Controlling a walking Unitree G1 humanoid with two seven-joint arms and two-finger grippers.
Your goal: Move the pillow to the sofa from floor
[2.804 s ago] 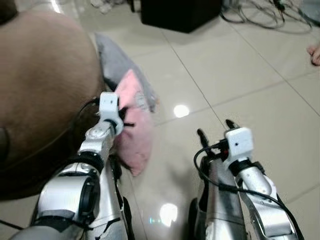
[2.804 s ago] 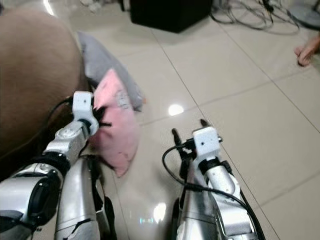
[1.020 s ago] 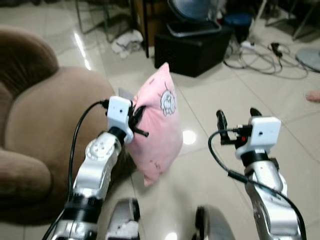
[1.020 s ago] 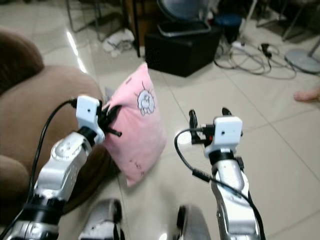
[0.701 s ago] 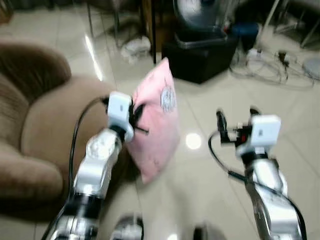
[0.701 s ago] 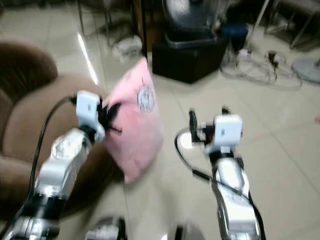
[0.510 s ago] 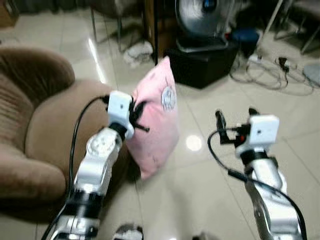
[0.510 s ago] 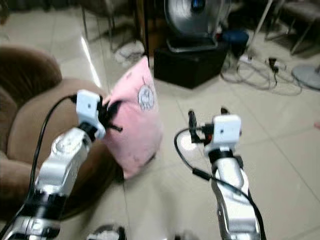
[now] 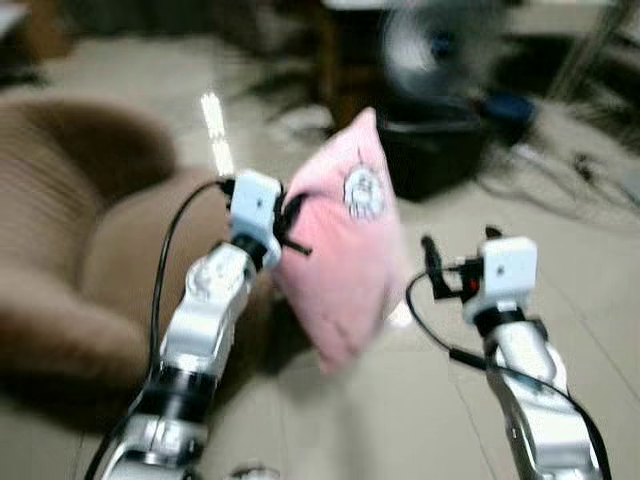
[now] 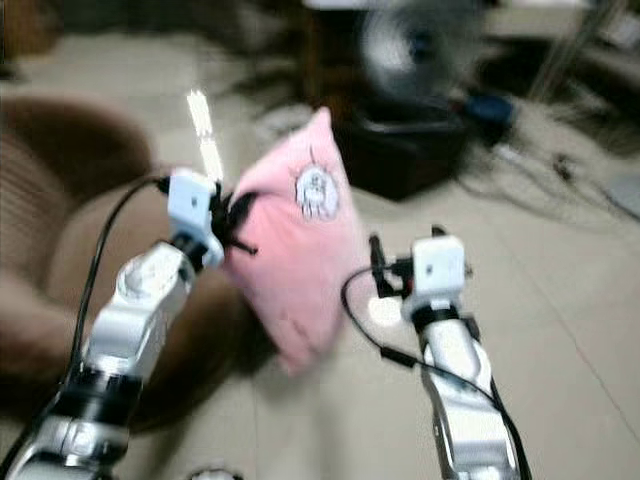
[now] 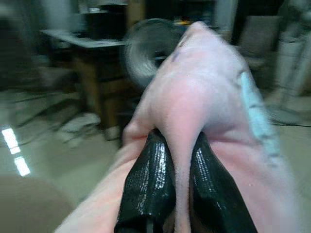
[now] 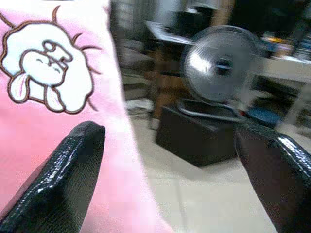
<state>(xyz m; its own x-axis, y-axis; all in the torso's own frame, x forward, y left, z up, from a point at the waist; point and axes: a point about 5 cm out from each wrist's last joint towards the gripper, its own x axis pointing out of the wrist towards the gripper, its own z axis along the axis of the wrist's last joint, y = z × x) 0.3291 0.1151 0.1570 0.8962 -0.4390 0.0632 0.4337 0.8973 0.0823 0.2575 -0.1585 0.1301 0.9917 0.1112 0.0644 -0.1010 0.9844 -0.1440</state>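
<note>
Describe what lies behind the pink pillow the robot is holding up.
Behind the pillow, pinched by the left gripper, stand a fan on a black box and part of a desk. The floor directly behind it is bare tile.

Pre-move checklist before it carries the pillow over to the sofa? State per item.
1. Left gripper jaws pinching a fold of the pillow: ok.
2. Pillow lifted off the floor: ok.
3. Right gripper jaws open, empty: ok.
4. Right gripper apart from the pillow: ok.
5. Sofa to the robot's left, in view: ok.
6. Pillow over the seat: not ok.
</note>
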